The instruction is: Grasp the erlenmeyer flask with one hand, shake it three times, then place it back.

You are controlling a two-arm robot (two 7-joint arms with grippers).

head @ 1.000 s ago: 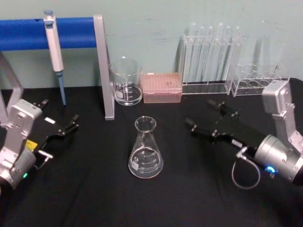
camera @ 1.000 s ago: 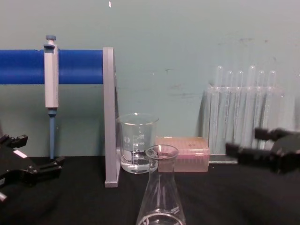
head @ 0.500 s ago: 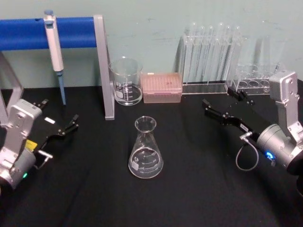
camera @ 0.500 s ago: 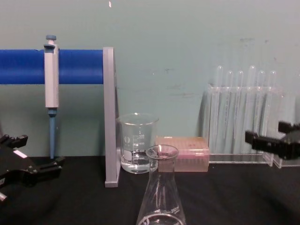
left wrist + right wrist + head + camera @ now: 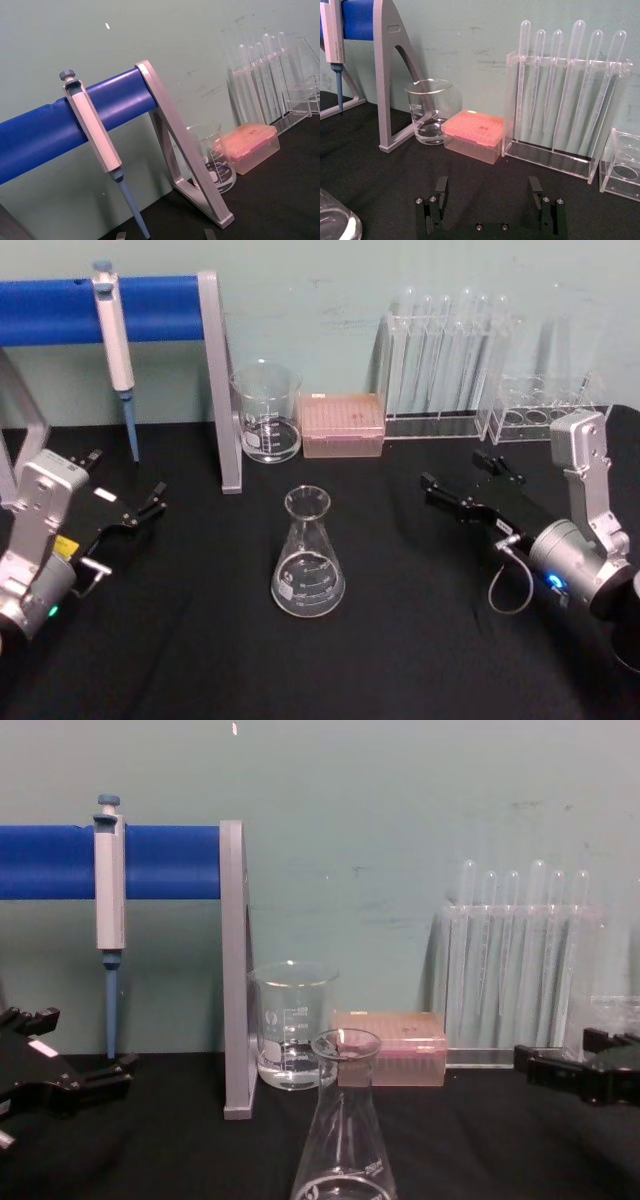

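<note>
The erlenmeyer flask (image 5: 307, 558) is clear glass with white markings. It stands upright on the black table, near the middle; it also rises at the bottom of the chest view (image 5: 343, 1135), and its base shows in the right wrist view (image 5: 334, 221). My right gripper (image 5: 455, 471) hangs open to the flask's right, apart from it, its jaws pointing toward the back left; its two black fingers (image 5: 441, 189) hold nothing between them. My left gripper (image 5: 122, 482) rests open at the left side, well clear of the flask.
A grey stand with a blue bar (image 5: 150, 308) holds a pipette (image 5: 115, 340) at the back left. Behind the flask stand a glass beaker (image 5: 267, 412) and a pink tip box (image 5: 342, 425). Test tube racks (image 5: 445, 365) line the back right.
My right gripper has drawn back to the right, away from the flask, rising and then sinking lower. The flask and the left arm have not moved.
</note>
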